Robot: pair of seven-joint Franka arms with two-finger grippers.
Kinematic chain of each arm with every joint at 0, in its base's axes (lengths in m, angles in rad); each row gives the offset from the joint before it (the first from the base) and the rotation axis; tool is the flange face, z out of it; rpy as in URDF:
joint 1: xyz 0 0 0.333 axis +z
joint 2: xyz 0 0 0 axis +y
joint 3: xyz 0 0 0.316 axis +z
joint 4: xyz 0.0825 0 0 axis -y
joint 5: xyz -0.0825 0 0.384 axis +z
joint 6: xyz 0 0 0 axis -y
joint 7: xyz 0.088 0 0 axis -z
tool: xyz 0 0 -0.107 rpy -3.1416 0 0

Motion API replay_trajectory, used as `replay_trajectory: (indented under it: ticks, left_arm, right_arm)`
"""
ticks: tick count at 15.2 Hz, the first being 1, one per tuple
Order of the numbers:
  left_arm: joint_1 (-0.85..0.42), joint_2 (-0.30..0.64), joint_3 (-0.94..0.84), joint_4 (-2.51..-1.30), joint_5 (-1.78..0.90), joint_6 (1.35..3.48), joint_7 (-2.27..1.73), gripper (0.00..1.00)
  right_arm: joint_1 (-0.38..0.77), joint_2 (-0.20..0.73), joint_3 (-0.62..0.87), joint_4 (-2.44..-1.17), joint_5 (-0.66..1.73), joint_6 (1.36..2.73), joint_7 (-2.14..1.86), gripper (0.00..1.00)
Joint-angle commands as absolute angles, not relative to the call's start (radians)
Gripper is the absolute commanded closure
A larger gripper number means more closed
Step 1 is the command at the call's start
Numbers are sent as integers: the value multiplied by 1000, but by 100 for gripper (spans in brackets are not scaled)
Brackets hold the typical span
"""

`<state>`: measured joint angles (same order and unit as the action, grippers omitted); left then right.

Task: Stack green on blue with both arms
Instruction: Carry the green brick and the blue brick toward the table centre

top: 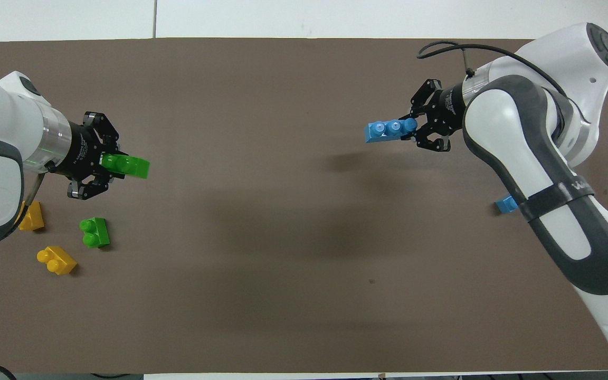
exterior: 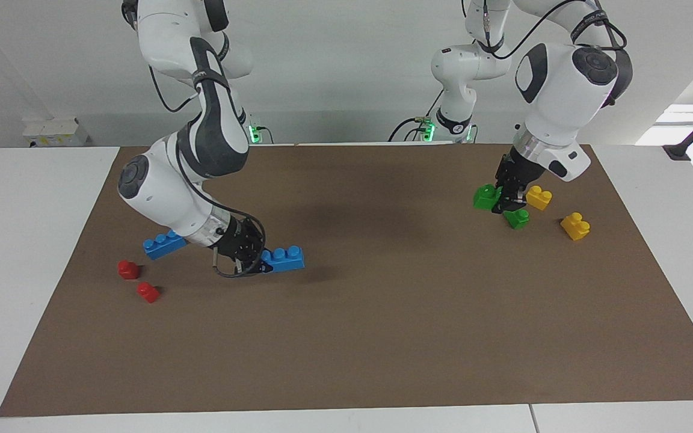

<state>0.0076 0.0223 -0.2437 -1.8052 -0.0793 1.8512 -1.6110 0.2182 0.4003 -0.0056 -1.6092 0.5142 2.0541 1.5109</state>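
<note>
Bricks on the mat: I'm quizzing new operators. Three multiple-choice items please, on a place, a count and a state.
1. The loose small green two-stud plastic brick lies: A off the mat; B beside the yellow two-stud plastic bricks; C atop another brick.
2. Count of small red one-stud plastic bricks showing: A one; B two; C four.
3. The right gripper holds: A nothing; B a yellow brick; C a long blue three-stud plastic brick.
B: both yellows lie close by. B: two lie together in the facing view. C: its fingers clamp the blue brick's end.
</note>
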Motion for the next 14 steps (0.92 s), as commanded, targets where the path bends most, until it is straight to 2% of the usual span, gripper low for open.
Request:
replay_trajectory:
  ticks: [1,5,9,14]
  left_arm:
    - [-35,-2,-232,-1819,-94,1850,-1701,100]
    - [-93,-2,-232,-1821,-86,1879,-1799,100]
    - [-155,5,-232,-1824,-77,1893,-1873,100]
    - [-256,47,-232,-1832,-45,1980,-2002,100]
  right_arm:
    - [276,380,-11,-1663,515,2138,1597,100]
    - [351,371,-11,-1712,511,2222,1704,100]
    - [400,353,-9,-1847,511,2391,1704,100]
    - [434,334,-9,-1934,514,2459,1669,100]
